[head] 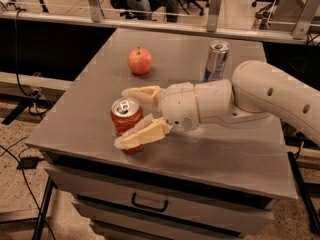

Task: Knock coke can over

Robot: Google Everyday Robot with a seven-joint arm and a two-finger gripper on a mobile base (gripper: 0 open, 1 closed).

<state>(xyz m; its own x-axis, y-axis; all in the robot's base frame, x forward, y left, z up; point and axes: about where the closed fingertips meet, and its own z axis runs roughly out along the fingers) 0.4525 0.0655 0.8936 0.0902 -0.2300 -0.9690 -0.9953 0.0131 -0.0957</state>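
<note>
The coke can [124, 120] stands upright near the front left of the grey table [230, 154]. It is short and red with a silver top. My gripper [126, 118] reaches in from the right and is open, with one cream finger [142, 95] behind the can and the other finger [142, 135] in front of it. The front finger lies across the can's lower part. The can sits between the two fingers.
A red apple [140, 60] sits at the back left of the table. A tall slim silver-and-blue can [216, 60] stands at the back, behind my arm [260, 96]. A drawer with a handle [150, 204] is below the table's front edge.
</note>
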